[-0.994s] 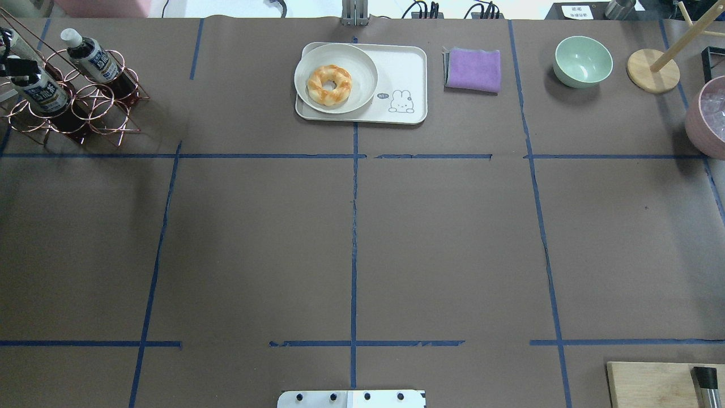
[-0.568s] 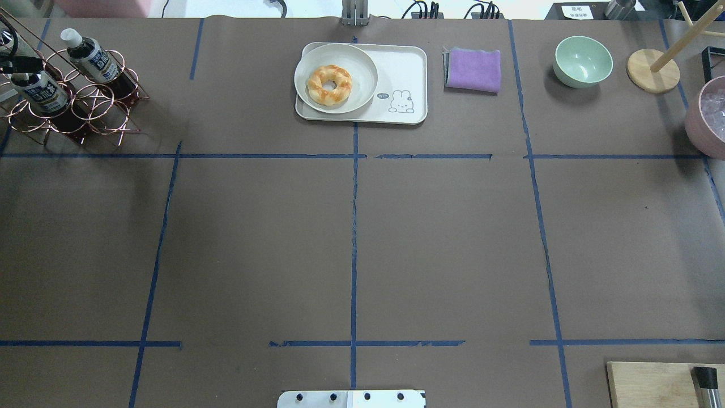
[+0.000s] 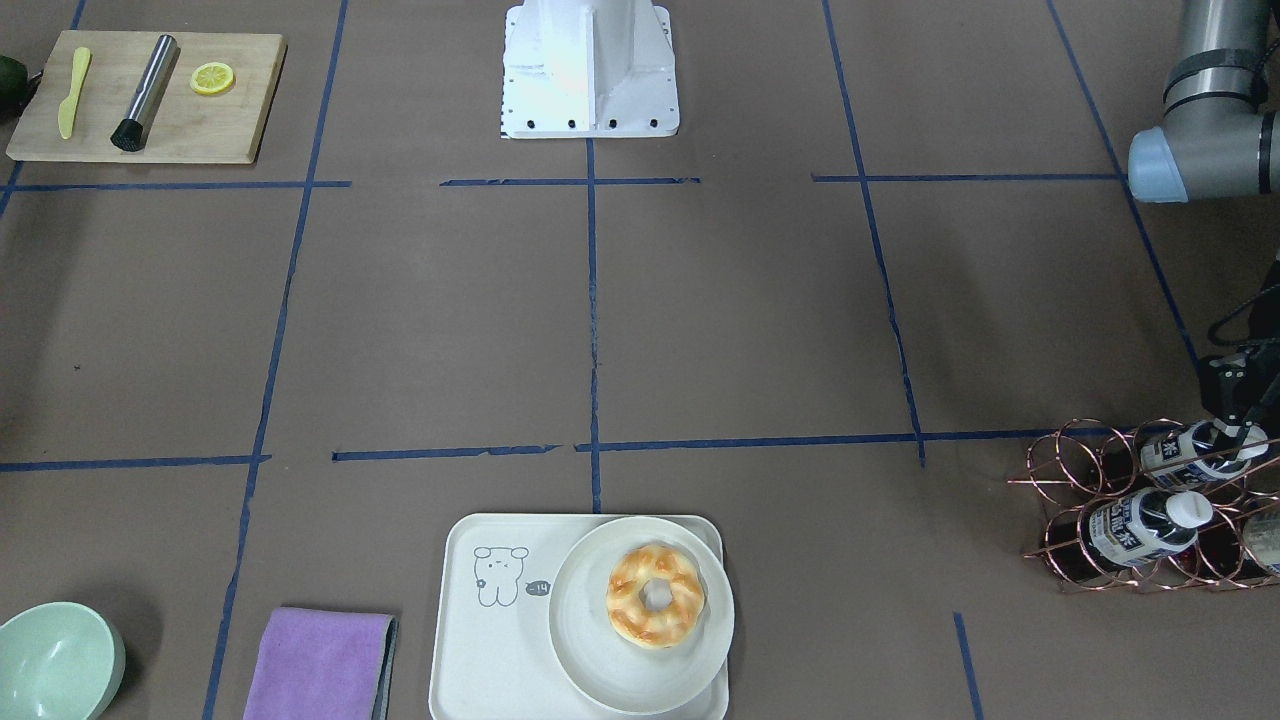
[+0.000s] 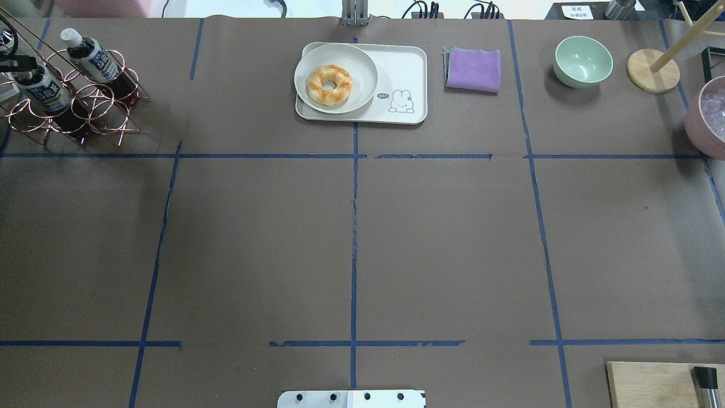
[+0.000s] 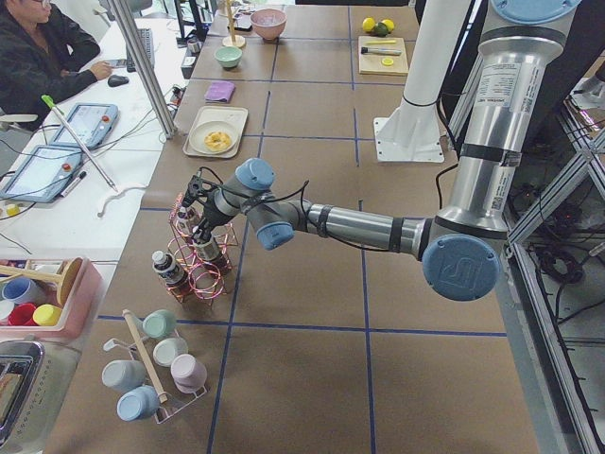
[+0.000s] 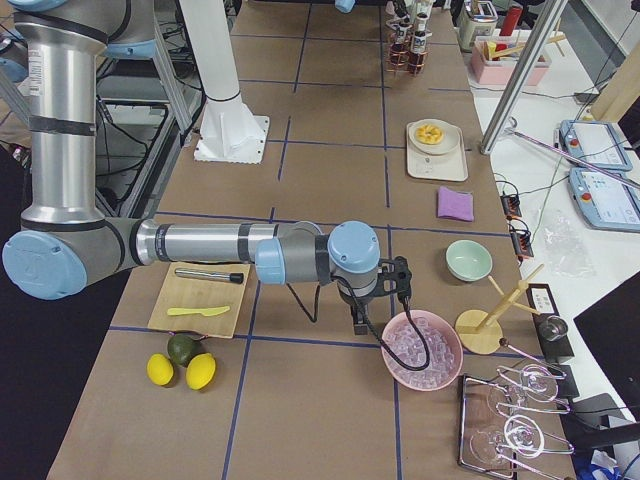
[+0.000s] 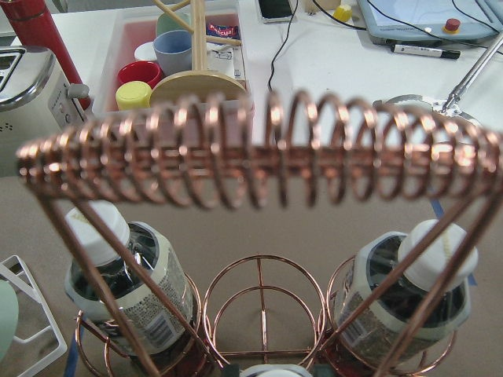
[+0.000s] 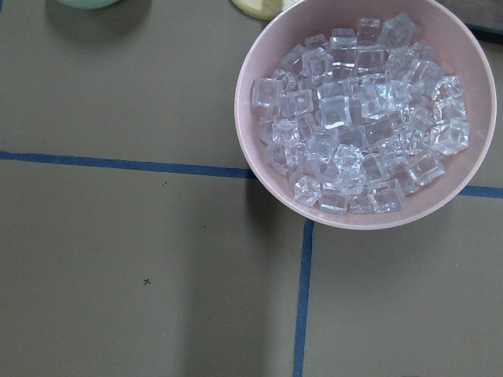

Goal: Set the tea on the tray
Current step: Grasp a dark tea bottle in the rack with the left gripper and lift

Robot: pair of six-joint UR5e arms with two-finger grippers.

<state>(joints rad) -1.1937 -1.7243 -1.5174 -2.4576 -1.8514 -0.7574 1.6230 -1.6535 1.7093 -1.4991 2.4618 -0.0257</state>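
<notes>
A: Where is the tea (image 4: 48, 96)?
B: Upright in the copper rack (image 4: 79, 107), far left, well apart from the tray (image 4: 405, 71).
A: Left gripper (image 3: 1238, 432)?
B: At its cap; gripping or not, I cannot tell. Probably light, slick plastic: hold by the cap.

I count at least three bottles of tea (image 3: 1135, 528) in one copper rack (image 3: 1085, 470). One tray (image 3: 480, 650), one plate (image 3: 600, 665), one doughnut (image 3: 655, 595). One purple cloth (image 3: 318, 665), one green bowl (image 3: 55, 660), one pink bowl (image 8: 246, 133) of ice, one board (image 3: 200, 125), one lemon slice (image 3: 212, 78), two whole lemons (image 6: 160, 369).
</notes>
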